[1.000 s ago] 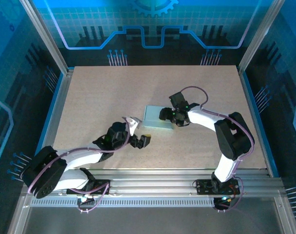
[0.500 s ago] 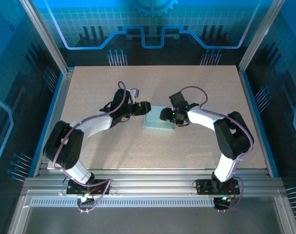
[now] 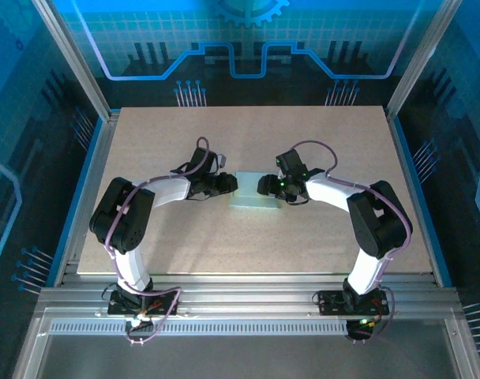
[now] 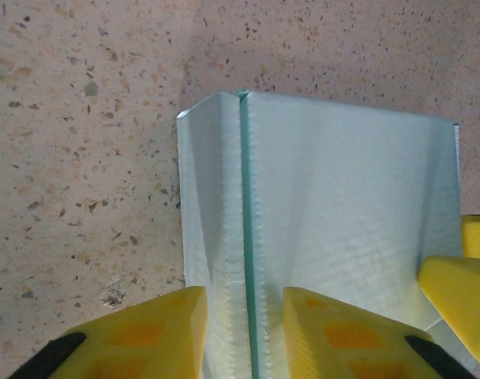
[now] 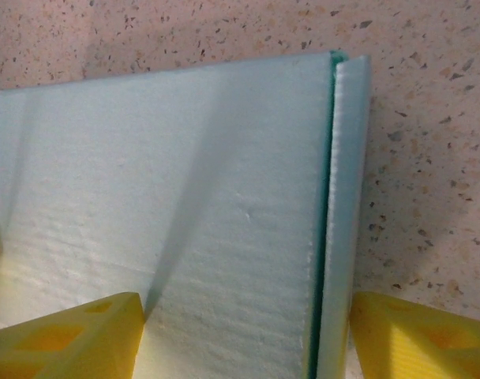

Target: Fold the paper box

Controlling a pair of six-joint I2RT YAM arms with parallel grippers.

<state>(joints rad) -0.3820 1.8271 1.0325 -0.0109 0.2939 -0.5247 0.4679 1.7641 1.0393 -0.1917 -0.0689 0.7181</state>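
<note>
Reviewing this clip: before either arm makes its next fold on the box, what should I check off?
1. Paper box resting on the table, between both pincers: ok.
2. Left pincer fingers straddle the raised fold: ok.
3. Left pincer clamped on that fold: not yet.
4. Right pincer at the opposite end, one finger outside the side flap: ok.
5. Right pincer gripping: no.

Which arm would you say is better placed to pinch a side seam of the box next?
Left, probably: the left gripper closely straddles a seam of the box. The right gripper stands wide, its seam beside one finger.
</note>
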